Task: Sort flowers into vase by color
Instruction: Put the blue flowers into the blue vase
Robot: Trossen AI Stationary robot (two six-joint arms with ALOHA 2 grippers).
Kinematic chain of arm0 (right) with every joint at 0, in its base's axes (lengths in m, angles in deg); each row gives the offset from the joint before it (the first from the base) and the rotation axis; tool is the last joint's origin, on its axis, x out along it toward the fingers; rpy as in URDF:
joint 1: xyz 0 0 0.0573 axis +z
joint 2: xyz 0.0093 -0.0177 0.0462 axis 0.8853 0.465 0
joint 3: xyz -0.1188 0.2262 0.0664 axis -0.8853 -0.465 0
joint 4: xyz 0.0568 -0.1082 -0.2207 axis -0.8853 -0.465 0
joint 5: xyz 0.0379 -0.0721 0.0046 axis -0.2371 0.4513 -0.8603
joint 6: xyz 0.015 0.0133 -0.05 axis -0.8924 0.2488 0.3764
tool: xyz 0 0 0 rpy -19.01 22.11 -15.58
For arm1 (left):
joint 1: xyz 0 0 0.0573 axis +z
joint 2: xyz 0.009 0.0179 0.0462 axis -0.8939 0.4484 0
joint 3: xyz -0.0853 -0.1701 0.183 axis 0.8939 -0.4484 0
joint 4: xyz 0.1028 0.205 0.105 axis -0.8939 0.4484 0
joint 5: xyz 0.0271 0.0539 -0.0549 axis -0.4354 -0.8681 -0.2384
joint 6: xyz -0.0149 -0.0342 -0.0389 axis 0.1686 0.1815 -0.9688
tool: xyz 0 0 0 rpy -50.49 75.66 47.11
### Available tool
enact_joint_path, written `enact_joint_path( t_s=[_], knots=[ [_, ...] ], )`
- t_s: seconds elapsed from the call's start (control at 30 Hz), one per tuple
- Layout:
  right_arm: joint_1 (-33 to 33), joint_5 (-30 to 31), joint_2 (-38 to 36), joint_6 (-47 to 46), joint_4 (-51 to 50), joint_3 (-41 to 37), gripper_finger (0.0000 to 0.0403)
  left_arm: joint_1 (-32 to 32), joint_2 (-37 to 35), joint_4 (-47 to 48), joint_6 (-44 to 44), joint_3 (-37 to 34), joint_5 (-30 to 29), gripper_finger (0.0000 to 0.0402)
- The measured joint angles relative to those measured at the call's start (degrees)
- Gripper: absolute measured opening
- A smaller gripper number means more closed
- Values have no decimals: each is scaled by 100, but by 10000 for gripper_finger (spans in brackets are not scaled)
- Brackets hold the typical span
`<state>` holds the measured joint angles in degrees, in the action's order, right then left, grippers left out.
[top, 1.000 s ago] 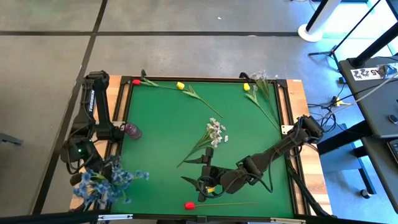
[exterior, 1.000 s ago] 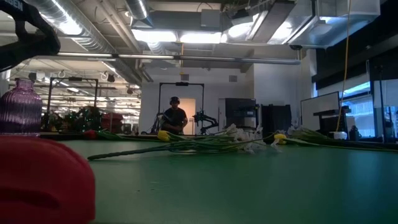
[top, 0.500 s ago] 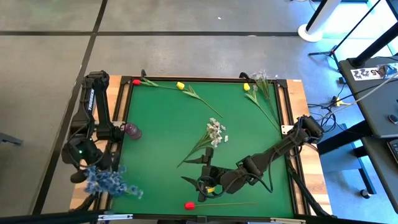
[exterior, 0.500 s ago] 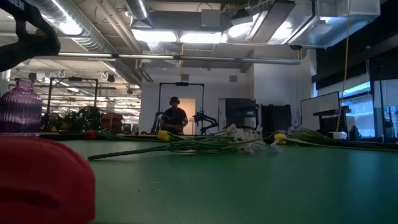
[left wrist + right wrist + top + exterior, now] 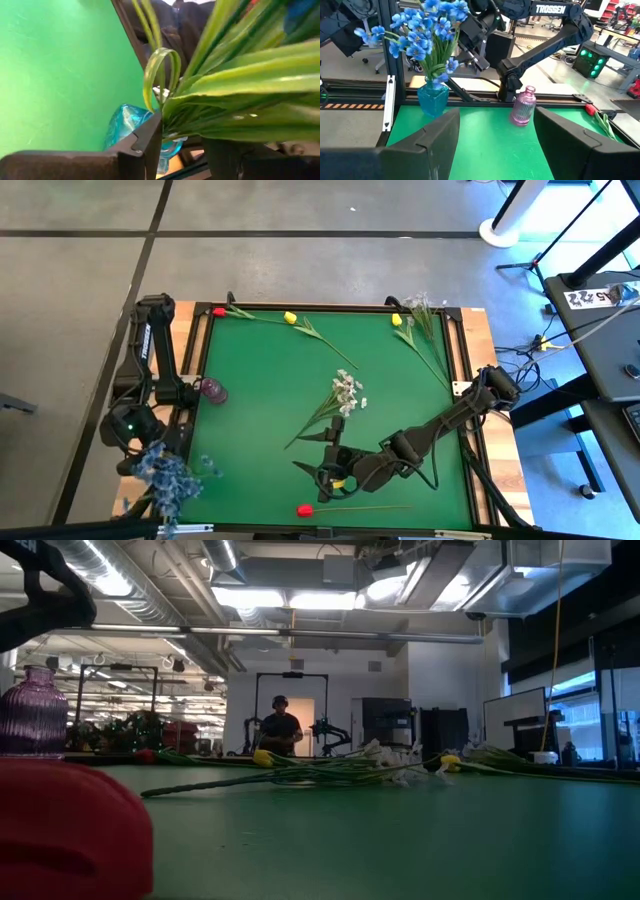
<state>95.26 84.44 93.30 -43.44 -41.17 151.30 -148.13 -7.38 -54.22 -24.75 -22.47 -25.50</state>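
Blue blossom flowers (image 5: 422,30) stand in a blue glass vase (image 5: 432,99) at the table's near left corner. In the high view the bunch (image 5: 168,477) hides the vase. My left gripper (image 5: 182,142) is shut on their green stems just above the vase. My right gripper (image 5: 495,132) is open and empty, high over the mat (image 5: 320,462), with a yellow tulip (image 5: 340,483) beside it. A red tulip (image 5: 305,509) lies near the front edge. A white blossom cluster (image 5: 345,392) lies mid-table. A purple vase (image 5: 213,390) stands at the left. My left gripper pinches the bundle of green stems and leaves (image 5: 186,116) between its two fingers (image 5: 150,136), just above the blue vase's mouth (image 5: 125,120). The blossoms rise above the hold and the stems' lower ends go into the vase, which the right wrist view shows standing upright.
A red tulip (image 5: 218,311), two yellow tulips (image 5: 290,317) (image 5: 397,320) and a pale blossom cluster (image 5: 420,303) lie along the far edge. A raised dark frame (image 5: 460,360) borders the green mat. A person (image 5: 280,728) stands in the room behind.
The blue bunch has swung in my left gripper. Its blossoms, which reached out over the mat toward the right, have drawn in and turned toward the table's near left corner. My right arm has kept still.
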Motion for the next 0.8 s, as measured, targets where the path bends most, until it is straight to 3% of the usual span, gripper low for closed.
enact_joint_path(
  t_s=[0.2,0.5,0.8],
  knots=[
    [-2,0,0,-4,-7,0,253,0,385,-37,277,0,-110,109],
    [0,0,0,-7,-9,0,253,0,812,-71,460,4,-454,12],
    [0,0,0,-7,-11,0,253,-2,815,-26,564,4,-697,18]
  ],
)
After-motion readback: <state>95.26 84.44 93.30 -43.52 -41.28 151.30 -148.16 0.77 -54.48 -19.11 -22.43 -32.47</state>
